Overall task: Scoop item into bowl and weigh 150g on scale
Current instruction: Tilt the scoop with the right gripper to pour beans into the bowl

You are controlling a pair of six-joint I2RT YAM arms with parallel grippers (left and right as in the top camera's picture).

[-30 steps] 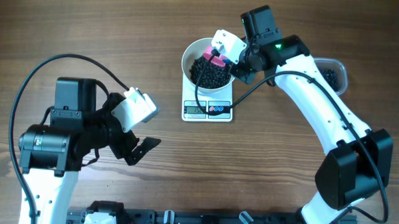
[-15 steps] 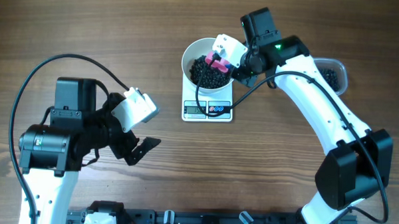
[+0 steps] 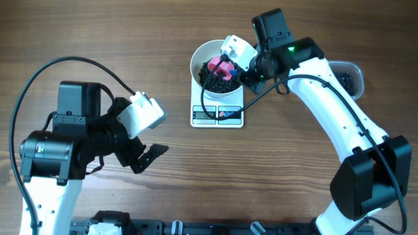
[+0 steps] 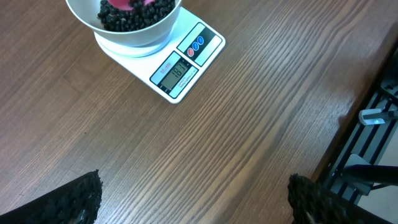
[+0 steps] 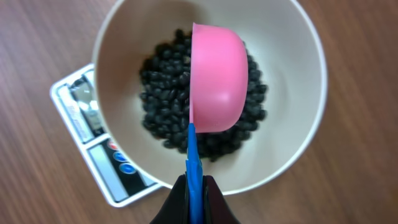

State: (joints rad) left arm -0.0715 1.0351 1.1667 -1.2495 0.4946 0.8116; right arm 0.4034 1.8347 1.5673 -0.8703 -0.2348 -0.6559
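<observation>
Since a dark heap of black beans [image 5: 163, 124] already covers the bottom of the white bowl [image 5: 292, 81], the scooping part looks well along to me. The bowl sits right on the scale [image 3: 218, 115], near the 12 o'clock side of the table in the overhead view, and the scale's little screen and buttons poke out at the bowl's 6 o'clock side. The screen shows a number, but it is too small for me to read for sure, so I cannot say if the weight is right. What is left, I think, is to check that number and add or take out a few beans. Just over the beans hangs a pink scoop [image 5: 216, 74] with a blue handle, tipped on its side with its mouth turned to 9 o'clock in the right wrist view. The right gripper [image 5: 194, 198] pinches that handle tight. At 3 o'clock from the bowl stands a clear tub [image 3: 351, 69] with more beans inside. Far off at 8 o'clock, the left gripper [image 4: 196, 202] has its jaws spread wide and holds nothing.
</observation>
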